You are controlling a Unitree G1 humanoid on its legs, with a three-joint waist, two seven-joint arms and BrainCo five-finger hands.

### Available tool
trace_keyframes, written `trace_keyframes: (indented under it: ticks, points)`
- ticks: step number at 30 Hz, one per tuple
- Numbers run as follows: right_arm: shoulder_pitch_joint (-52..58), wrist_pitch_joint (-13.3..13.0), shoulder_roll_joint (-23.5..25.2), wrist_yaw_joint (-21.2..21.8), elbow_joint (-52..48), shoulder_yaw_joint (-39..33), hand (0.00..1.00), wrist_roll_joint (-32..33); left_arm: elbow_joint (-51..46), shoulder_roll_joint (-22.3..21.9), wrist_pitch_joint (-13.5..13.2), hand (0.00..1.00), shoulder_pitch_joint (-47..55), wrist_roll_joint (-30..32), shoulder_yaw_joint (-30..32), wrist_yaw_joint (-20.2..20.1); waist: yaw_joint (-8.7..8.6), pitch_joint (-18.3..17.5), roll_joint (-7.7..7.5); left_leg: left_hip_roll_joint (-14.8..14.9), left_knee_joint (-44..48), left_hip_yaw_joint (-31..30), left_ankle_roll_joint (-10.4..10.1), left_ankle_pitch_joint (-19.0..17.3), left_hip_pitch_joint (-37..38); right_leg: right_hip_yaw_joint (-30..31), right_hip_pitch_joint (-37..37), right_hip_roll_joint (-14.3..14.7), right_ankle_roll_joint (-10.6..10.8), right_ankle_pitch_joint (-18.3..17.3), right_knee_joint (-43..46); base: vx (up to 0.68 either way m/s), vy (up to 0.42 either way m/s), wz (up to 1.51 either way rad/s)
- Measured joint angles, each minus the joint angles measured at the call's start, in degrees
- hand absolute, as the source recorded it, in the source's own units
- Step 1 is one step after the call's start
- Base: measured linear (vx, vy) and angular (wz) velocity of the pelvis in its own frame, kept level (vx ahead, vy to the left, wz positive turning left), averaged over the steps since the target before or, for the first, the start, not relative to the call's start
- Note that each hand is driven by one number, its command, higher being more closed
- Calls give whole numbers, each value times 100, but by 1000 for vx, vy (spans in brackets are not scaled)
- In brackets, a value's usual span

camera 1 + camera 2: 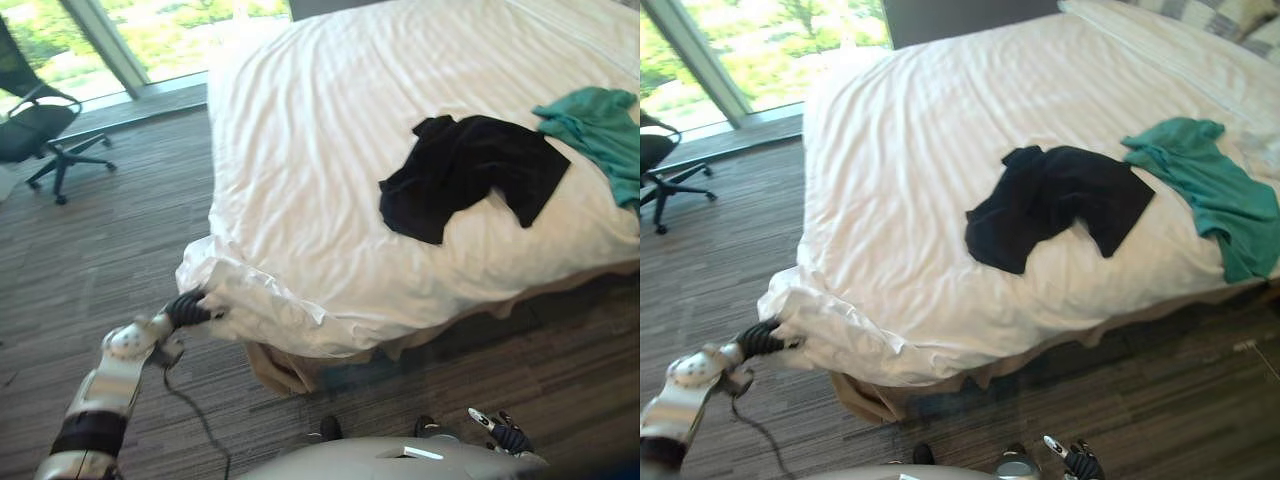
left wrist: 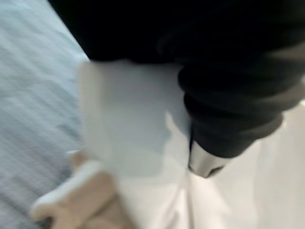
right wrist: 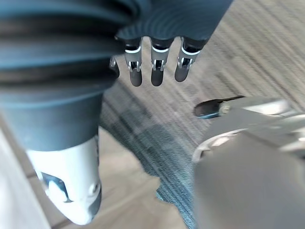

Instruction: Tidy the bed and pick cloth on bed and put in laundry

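A black garment (image 1: pixel 465 170) lies crumpled on the white duvet (image 1: pixel 330 120), near the bed's foot edge. A teal garment (image 1: pixel 600 125) lies to its right, partly over the bed's right side. My left hand (image 1: pixel 188 308) is low at the bed's near left corner, against the bunched duvet corner (image 1: pixel 215 275) that hangs toward the floor. In the left wrist view white cloth (image 2: pixel 143 143) lies right against the hand's dark cover. My right hand (image 3: pixel 155 67) hangs open over the carpet, holding nothing, far from the bed's clothes.
A black office chair (image 1: pixel 40 130) stands at the far left by the window (image 1: pixel 150 30). The tan bed base (image 1: pixel 280 370) shows under the lifted corner. Striped carpet (image 1: pixel 120 240) runs along the bed's left and foot sides. Pillows (image 1: pixel 1230 15) lie at the head.
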Motion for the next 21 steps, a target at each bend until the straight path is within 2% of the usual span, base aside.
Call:
trace_keyframes:
  ticks: [3,5,6,8,9,10,12,15,17,21]
  points:
    - [-25,59,-25,11,194,-23,0,41,420,-300,13,0,270,-6,365,548,151,-53,-93,-34,-2,-138,2,1,2,-131,82,-3,28,-28,-33,13,-11,22]
    - [-47,145,-22,23,339,-47,0,59,939,-618,-17,0,260,-26,731,906,163,-109,-181,-82,-6,-177,4,-1,11,-170,142,-3,35,-34,-77,26,1,17]
    - [-78,214,-22,27,454,-87,0,124,1351,-830,-62,0,236,-34,1009,1218,149,-122,-232,-93,-1,-213,4,-2,20,-198,179,-3,36,-33,-109,44,11,6]
    - [-134,296,-33,7,644,-223,0,347,1934,-1018,-109,0,179,33,1437,1572,145,-120,-261,-102,1,-241,4,-2,11,-223,180,-6,38,-35,-112,39,7,6]
    - [-186,367,-45,-34,786,-360,0,567,2463,-1084,-119,0,180,48,1911,1899,146,-121,-259,-108,2,-248,4,-2,16,-222,186,-9,38,-35,-119,0,0,0]
    - [-210,389,-47,-62,866,-434,0,674,2725,-1092,-119,0,184,4,2216,2060,149,-122,-255,-109,2,-258,5,-2,18,-223,191,-9,38,-35,-122,21,1,7]
    - [-246,494,-62,-307,1121,-814,0,1105,3418,-1035,-148,0,249,-528,3311,2590,164,-117,-222,-111,2,-310,4,-2,23,-286,218,-8,38,-36,-148,-4,-5,16]
    - [-295,498,-134,-691,1326,-1401,0,1639,3782,-994,-214,0,423,-1095,3921,2714,217,-161,-164,-110,-8,-304,6,-10,54,-295,272,-11,37,-36,-153,-41,6,8]
    - [-434,467,-267,-868,1502,-2074,0,1763,3947,-1054,-275,0,489,-1183,4247,2668,195,-191,-143,-105,-27,-286,17,-43,26,-291,276,-8,36,-37,-168,-78,4,0]
    - [-781,376,-856,-1068,1564,-3185,0,1788,4012,-1407,-469,0,484,-1412,4342,2516,107,-223,-136,-65,-30,-219,-12,-59,33,-251,272,-2,44,-19,-195,-44,1,-9]
